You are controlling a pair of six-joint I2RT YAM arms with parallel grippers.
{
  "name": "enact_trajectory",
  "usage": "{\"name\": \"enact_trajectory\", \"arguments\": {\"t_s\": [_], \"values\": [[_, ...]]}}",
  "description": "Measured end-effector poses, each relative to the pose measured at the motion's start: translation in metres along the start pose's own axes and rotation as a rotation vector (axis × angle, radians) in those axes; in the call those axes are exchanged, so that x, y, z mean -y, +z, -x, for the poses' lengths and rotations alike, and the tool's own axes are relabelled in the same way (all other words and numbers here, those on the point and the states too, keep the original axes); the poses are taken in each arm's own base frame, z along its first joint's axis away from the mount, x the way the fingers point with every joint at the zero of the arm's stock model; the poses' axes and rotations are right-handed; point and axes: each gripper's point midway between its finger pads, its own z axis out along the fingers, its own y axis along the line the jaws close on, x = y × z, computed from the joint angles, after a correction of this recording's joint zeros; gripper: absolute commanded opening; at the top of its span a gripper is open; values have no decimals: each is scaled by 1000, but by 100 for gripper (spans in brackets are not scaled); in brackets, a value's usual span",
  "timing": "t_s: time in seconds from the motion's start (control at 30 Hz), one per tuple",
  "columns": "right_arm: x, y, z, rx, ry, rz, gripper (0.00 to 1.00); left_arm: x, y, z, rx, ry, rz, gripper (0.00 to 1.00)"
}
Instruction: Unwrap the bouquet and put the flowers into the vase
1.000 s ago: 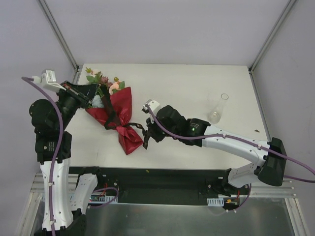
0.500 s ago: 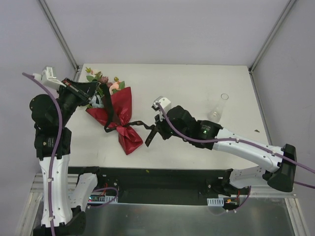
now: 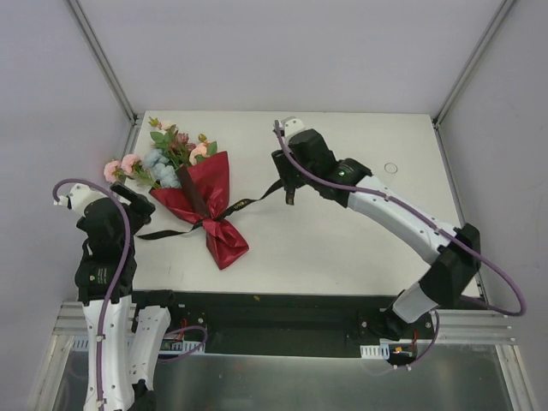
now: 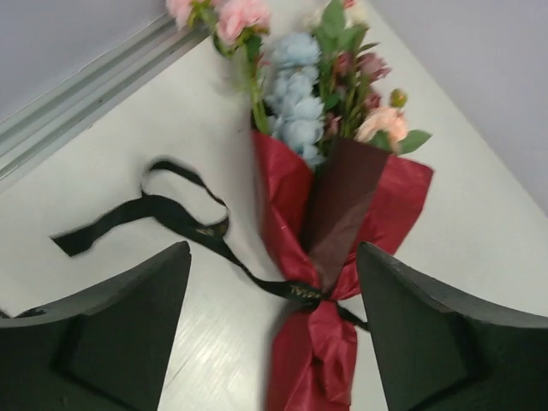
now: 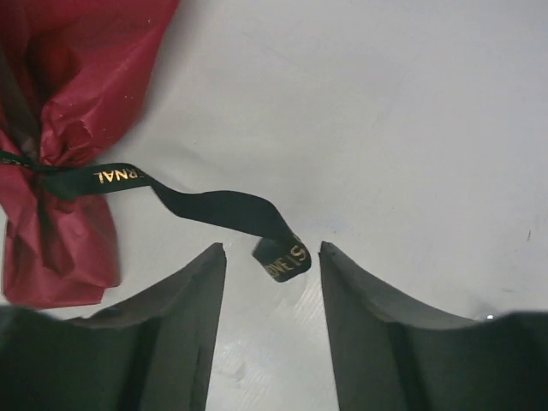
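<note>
Black ribbon (image 5: 218, 205) (gold-lettered) round the bouquet (image 3: 212, 184); ends loose

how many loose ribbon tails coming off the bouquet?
2. One ribbon tail trails left from the bouquet in a loop; the other tail runs right, ending between the open fingers of the right gripper. Neither looks hidden.

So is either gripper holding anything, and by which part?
Nothing held. Left gripper open, empty; ribbon end sits loose between open jaws of right gripper.

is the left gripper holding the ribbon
No, the left gripper is open and empty; the ribbon lies loose on the table.
</note>
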Motion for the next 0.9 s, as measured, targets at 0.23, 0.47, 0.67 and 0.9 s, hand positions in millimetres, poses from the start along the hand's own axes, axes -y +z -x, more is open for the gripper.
{"name": "enact_trajectory", "arguments": {"t_s": [0.23, 0.47, 0.67, 0.9], "values": [[-64, 41, -17, -107, -24, 134, 59, 3, 10, -30, -123, 61, -39, 48], [-181, 67, -35, -162, 107, 493, 16, 40, 46, -99, -473, 71, -203, 22], [-210, 106, -70, -254, 168, 566, 10, 48, 48, -141, -666, 26, -272, 16], [-221, 127, -83, -280, 185, 585, 10, 62, 53, -160, -754, -39, -351, 14]]}}
